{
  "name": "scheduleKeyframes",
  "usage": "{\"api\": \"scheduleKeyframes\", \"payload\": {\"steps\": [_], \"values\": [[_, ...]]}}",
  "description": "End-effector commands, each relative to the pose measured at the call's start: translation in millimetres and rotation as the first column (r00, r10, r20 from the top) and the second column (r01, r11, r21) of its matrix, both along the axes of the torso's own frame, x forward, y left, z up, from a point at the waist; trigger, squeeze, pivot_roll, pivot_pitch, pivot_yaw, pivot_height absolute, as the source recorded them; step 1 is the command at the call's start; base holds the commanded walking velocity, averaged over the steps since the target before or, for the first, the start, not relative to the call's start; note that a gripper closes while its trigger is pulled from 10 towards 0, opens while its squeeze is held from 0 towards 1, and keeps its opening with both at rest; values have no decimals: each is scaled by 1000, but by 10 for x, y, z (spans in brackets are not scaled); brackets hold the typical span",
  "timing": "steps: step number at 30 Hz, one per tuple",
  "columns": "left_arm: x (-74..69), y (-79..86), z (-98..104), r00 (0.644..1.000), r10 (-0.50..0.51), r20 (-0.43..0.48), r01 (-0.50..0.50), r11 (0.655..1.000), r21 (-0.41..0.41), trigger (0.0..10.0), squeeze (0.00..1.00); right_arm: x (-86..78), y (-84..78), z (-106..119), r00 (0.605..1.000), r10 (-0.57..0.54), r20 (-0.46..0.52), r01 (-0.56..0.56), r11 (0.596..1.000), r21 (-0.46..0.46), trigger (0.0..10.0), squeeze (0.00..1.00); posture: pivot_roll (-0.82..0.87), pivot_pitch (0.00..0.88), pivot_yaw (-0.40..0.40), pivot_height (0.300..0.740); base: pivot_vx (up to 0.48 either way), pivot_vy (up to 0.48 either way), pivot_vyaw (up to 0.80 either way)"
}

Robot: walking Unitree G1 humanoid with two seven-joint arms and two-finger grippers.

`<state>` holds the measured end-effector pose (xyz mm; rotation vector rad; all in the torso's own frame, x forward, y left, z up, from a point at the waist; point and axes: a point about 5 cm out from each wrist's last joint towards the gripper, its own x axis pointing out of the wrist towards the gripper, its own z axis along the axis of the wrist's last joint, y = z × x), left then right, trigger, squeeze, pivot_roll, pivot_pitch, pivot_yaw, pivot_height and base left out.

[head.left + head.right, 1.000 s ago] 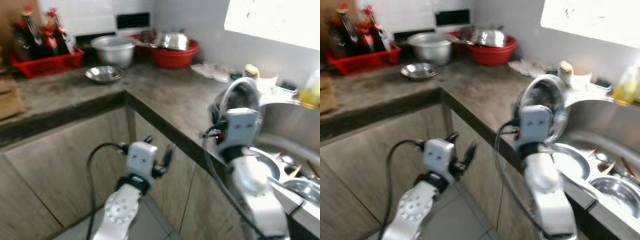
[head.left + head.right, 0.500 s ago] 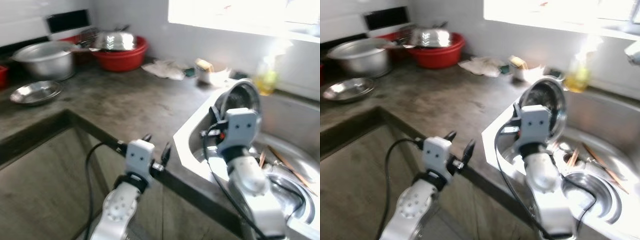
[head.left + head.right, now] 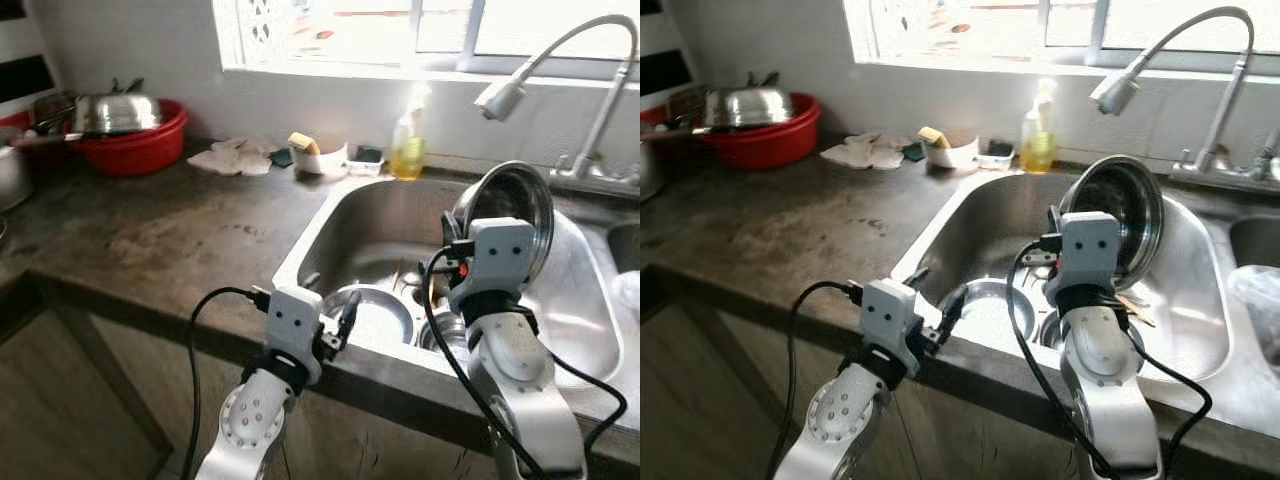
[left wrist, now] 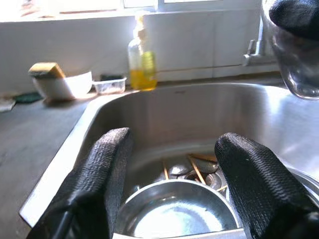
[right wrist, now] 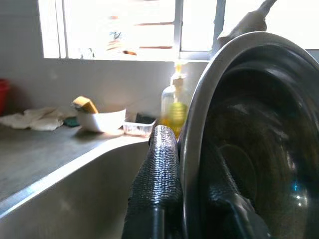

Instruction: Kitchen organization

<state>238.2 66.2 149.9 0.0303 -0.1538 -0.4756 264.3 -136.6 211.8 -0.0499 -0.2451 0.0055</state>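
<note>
Steel everywhere in front of me: my right gripper (image 5: 187, 199) is clamped on the rim of a steel bowl (image 3: 510, 205), one finger (image 5: 157, 174) outside the wall and the other inside. The bowl is held up on edge above the sink (image 3: 330, 225), its hollow facing back toward the arm, just below the tap (image 3: 500, 98).

My left gripper (image 4: 172, 181) sits low at the sink's front edge with its fingers (image 4: 107, 169) spread apart and nothing between them. Through the gap I see a second bowl (image 4: 174, 214) lying in the basin, with chopsticks (image 4: 195, 171) and other steel ware behind it near the drain.

On the ledge behind the sink stands a soap bottle (image 3: 407, 150) of yellow liquid. Beside it are a small clear tub (image 4: 110, 85) and a white dish (image 3: 320, 157) with a sponge (image 3: 302, 142) resting in it. A crumpled white rag (image 3: 230, 160) lies further along the grey counter (image 3: 150, 235). At the far left a red basin (image 3: 135, 150) holds a steel pan (image 3: 115, 105).
</note>
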Motion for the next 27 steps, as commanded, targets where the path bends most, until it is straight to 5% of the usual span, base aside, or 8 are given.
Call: {"api": "scheduleKeyframes", "payload": {"steps": [1,11,19,27], "values": [[18,57,-1,1000,19,-2,-19,1000,13,10000,0,-3,70,53,999,29,19,-29,1000,4,10000,0,95,4,-39,740,0,0,-800],[15,50,-4,1000,19,15,-19,999,46,10000,0,5,66,56,999,28,16,-28,1000,-1,10000,0,90,3,-38,740,0,0,-61],[7,31,-12,1000,9,13,-10,999,50,10000,0,33,58,60,999,33,-1,-33,999,14,10000,0,89,6,-39,740,34,-417,0],[19,47,-21,1000,28,-6,-28,999,31,10000,0,337,-27,5,983,81,-167,-92,994,-60,10000,0,86,21,-42,740,33,-50,0]]}}
